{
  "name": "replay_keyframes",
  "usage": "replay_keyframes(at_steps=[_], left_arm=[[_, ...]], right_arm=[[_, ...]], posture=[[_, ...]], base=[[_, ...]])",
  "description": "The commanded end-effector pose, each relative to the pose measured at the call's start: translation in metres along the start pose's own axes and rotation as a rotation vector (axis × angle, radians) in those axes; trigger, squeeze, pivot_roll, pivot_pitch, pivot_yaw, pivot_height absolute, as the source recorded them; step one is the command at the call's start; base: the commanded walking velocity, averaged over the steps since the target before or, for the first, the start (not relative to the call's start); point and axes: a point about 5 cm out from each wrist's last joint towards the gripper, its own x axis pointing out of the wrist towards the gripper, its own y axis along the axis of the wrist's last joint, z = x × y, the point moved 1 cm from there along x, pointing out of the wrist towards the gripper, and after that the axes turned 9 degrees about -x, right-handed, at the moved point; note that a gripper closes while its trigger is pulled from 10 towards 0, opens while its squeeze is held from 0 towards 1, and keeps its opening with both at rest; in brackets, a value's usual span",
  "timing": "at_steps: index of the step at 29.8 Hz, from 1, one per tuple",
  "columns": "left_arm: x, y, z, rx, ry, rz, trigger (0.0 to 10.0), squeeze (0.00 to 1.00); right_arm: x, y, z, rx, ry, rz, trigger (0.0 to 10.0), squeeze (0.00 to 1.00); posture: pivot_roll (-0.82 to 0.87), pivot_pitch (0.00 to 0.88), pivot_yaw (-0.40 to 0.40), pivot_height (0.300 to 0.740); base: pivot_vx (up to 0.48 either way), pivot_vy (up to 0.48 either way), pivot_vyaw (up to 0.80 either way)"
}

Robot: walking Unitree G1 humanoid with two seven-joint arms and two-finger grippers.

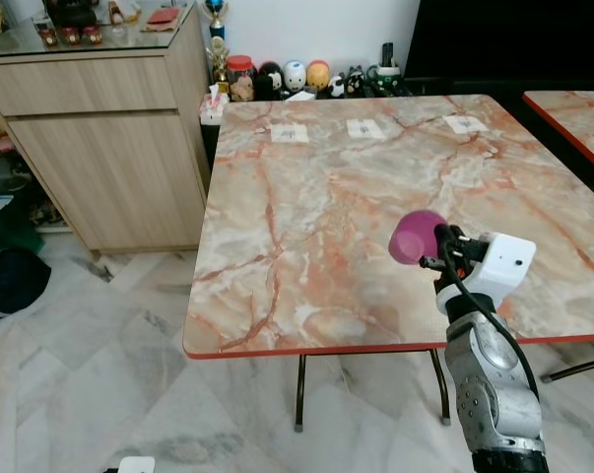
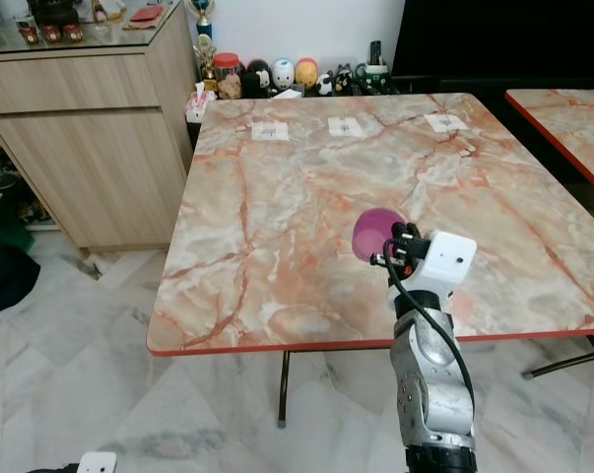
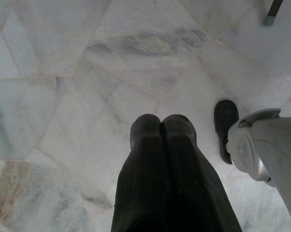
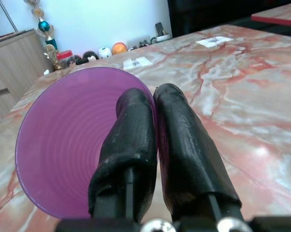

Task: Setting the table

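One purple cup [image 1: 416, 236], rim pinched tight by right end effector [image 4: 155, 104], raised over counter [image 1: 326, 197] at 5 o'clock; left end effector [image 3: 160, 126] closed, empty, hanging over floor [image 3: 63, 72].

You see a silver right arm [image 1: 492, 394] with small screw holes, a black cable looping to a white wrist block, and ribbed black fingers [image 4: 179, 145].

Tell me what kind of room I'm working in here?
Probably a home dining area. A marble-patterned folding table stands on a marble tile floor, beside a wooden sideboard, with figurines lined along the wall. The right gripper holds a purple cup over the table.
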Motion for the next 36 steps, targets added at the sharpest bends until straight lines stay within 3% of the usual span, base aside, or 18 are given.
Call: replay_keyframes(at_steps=[1, 16, 24, 32, 36], left_arm=[[-0.001, -0.004, -0.001, 0.013, 0.008, -0.019, 10.0, 0.0], [-0.008, -0.022, -0.019, 0.011, 0.026, -0.057, 10.0, 0.0], [-0.009, -0.024, -0.027, 0.016, 0.033, -0.069, 10.0, 0.0], [-0.007, -0.021, -0.023, 0.025, 0.025, -0.069, 10.0, 0.0], [-0.004, -0.014, -0.013, 0.028, 0.014, -0.061, 10.0, 0.0]], right_arm=[[0.002, 0.004, 0.0, -0.018, 0.0, 0.025, 10.0, 0.0], [0.008, 0.01, 0.002, -0.035, -0.026, 0.072, 10.0, 0.0], [0.008, 0.009, 0.002, -0.043, -0.028, 0.079, 10.0, 0.0], [0.009, 0.009, 0.004, -0.048, -0.039, 0.083, 10.0, 0.0], [0.009, 0.008, 0.004, -0.049, -0.045, 0.081, 10.0, 0.0]], posture=[[0.01, 0.026, -0.004, 0.74], [0.0, 0.027, -0.001, 0.74], [0.0, 0.016, 0.0, 0.74], [-0.01, 0.0, 0.005, 0.74], [-0.01, 0.0, 0.007, 0.74]], base=[[0.0, 0.0, 0.0], [0.0, -0.096, 0.0], [0.0, -0.48, 0.0], [0.0, -0.48, 0.0], [0.0, -0.48, 0.0]])
